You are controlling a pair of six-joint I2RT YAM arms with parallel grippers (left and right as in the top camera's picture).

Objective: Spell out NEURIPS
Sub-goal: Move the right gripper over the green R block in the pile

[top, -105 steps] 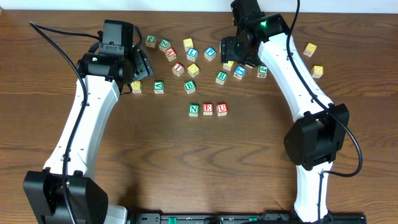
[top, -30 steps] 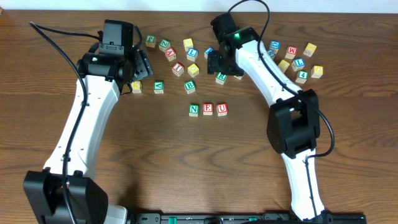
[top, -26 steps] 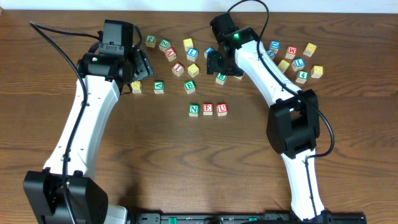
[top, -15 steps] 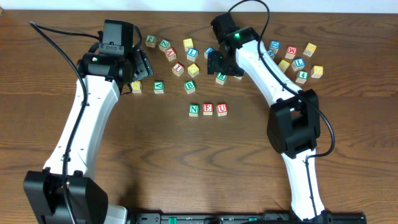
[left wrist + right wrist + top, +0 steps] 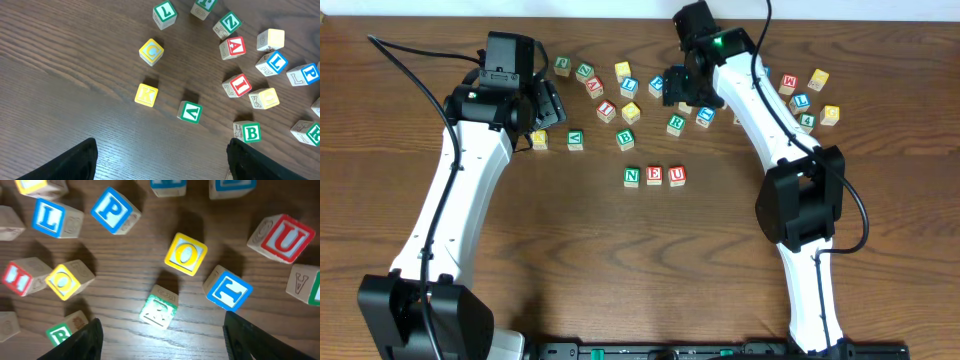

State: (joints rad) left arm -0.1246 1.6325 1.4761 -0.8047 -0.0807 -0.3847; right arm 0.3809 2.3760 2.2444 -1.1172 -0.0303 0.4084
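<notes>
Right claw (image 5: 161,330) pulled back from green R cube (image 5: 159,311), jaws apart.

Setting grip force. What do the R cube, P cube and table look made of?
R cube: pale, apparently unvarnished wood; bare sides with embossed marks, green letter painted or printed on top. P cube: same pale wood, blue letter and border. Table: dark brown wood grain, low sheen; solid wood, veneer or laminate, cannot tell.
</notes>
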